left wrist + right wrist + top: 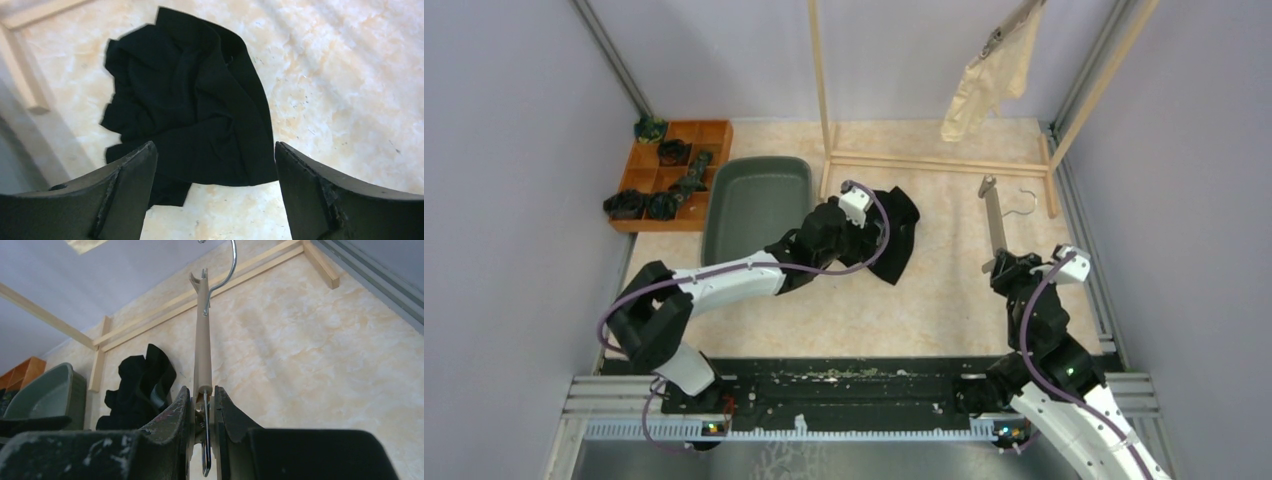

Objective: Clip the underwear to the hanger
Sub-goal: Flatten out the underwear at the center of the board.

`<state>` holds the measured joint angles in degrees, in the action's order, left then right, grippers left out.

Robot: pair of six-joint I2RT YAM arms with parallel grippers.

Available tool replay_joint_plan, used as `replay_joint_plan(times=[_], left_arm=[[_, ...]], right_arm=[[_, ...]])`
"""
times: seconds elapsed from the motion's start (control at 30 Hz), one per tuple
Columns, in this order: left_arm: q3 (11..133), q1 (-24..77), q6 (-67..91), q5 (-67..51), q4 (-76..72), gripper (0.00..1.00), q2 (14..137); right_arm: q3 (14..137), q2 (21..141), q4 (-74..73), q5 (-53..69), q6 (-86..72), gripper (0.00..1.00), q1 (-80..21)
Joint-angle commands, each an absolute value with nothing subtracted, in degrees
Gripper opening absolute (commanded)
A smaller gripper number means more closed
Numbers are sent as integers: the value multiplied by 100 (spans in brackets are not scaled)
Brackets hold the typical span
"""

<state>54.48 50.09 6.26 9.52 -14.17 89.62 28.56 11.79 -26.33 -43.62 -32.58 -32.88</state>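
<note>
The black underwear (190, 110) lies crumpled on the table, just right of the green tub. My left gripper (215, 150) hovers above its near edge, open wide, with nothing between the fingers (130, 175). From the top view the left gripper (871, 222) sits over the black underwear (899, 235). My right gripper (203, 395) is shut on the clip end of a beige hanger (202, 350), whose metal hook points to the right. That hanger (994, 215) stands above the table at the right, held by the right gripper (1002, 262). Cream-yellow underwear (989, 80) hangs from the rack at the back right.
A green tub (759, 205) stands left of the black garment. Further left, by the wall, is a wooden tray (714, 135) with dark items in its compartments. The wooden rack's base bars (934, 160) and uprights cross the back of the table. Walls close in on both sides.
</note>
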Motion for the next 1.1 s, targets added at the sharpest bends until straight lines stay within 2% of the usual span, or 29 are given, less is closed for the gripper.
replay_joint_plan(times=[0.0, 0.63, 1.07], left_arm=[[5334, 5020, 1252, 503, -2375, 92, 9254], [7176, 4940, 1188, 1335, -2407, 90, 11325], [7763, 4946, 999, 1539, -2280, 75, 11998]], right_arm=[[2909, 1252, -2212, -4351, -3248, 0, -3305], [2855, 1331, -2140, -4351, -3222, 0, -3309], [2799, 1371, -2062, -4342, -3204, 0, -3305]])
